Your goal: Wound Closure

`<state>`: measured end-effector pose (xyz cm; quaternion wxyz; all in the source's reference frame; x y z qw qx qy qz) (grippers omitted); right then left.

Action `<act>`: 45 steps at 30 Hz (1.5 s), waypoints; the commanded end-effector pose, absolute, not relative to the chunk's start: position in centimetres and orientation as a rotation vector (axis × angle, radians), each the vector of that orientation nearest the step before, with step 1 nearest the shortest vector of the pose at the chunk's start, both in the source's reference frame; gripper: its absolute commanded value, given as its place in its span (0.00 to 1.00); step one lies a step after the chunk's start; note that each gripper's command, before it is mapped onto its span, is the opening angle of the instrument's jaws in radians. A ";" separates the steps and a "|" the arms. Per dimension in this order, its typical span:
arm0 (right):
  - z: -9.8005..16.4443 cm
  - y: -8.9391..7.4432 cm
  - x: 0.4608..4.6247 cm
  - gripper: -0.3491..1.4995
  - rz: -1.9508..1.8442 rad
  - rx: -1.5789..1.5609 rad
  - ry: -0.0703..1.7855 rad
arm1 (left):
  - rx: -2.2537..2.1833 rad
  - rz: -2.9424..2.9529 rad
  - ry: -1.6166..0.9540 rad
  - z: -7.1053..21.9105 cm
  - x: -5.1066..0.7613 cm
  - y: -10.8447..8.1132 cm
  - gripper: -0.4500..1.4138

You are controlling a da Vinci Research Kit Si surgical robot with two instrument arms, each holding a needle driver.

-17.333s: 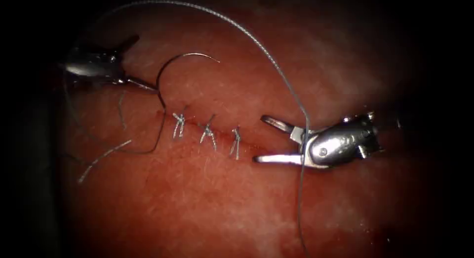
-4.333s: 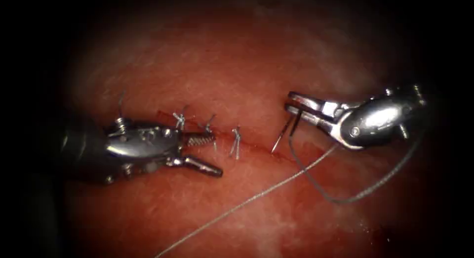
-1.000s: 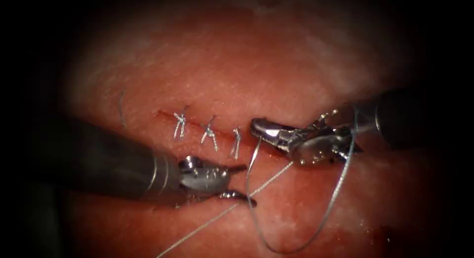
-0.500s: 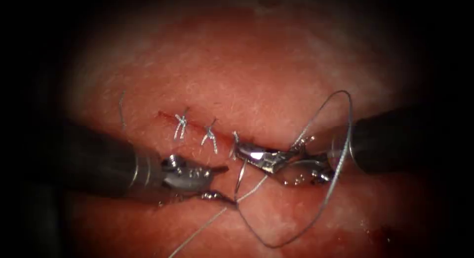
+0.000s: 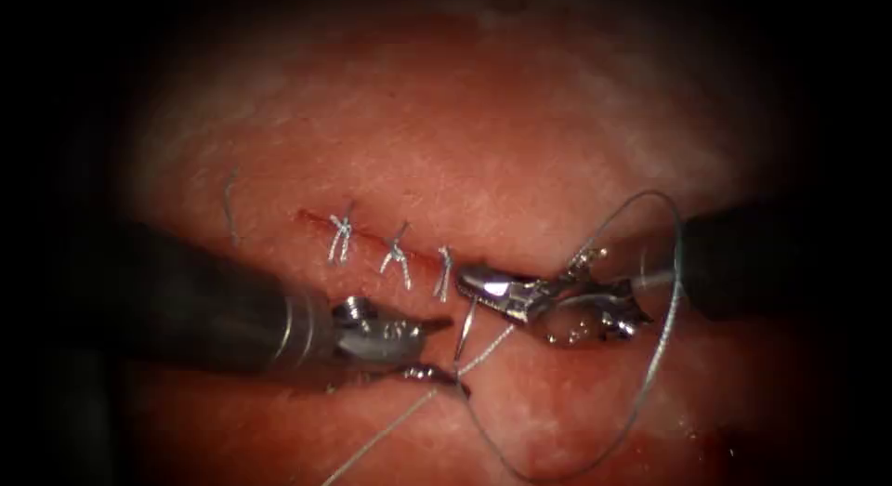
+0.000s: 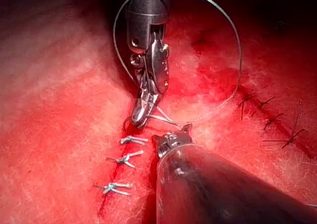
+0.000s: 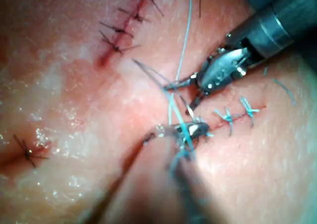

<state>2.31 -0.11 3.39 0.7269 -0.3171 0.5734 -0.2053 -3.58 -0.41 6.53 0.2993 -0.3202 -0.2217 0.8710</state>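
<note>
Three stitches (image 5: 395, 254) close the cut's (image 5: 311, 216) left part. Mid-frame, the right pincer (image 5: 465, 282) pinches the needle (image 5: 466, 326); the left pincer (image 5: 446, 348) gapes around thread (image 5: 390, 430).

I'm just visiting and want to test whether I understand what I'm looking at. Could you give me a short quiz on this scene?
1. In the endoscope view, how many knotted stitches sit on the cut? A two, B three, C five.
2. True or false: the right tool holds the needle just right of the last stitch.
3. Fill in: the left tool holds nothing; its jaws are ____, with the needle hanging close by them.

Key: 1 B; 2 true; 3 open.
</note>
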 end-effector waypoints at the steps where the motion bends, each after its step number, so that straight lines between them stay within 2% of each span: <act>1: 3.4 -0.2 2.34 0.00 -0.403 -0.680 1.284 | -0.853 2.304 -0.584 6.5 -3.62 -0.5 0.53; 9: 3.3 0.0 2.26 0.00 -0.222 -0.602 1.356 | -0.859 2.300 -0.555 6.7 -3.62 -0.4 0.52; 31: 3.3 0.2 2.19 0.00 -0.094 -0.515 1.423 | -0.876 2.306 -0.564 6.9 -3.75 -0.5 0.52; 45: 3.1 0.2 2.17 0.00 -0.139 -0.599 1.438 | -0.880 2.304 -0.571 7.0 -3.77 -0.6 0.52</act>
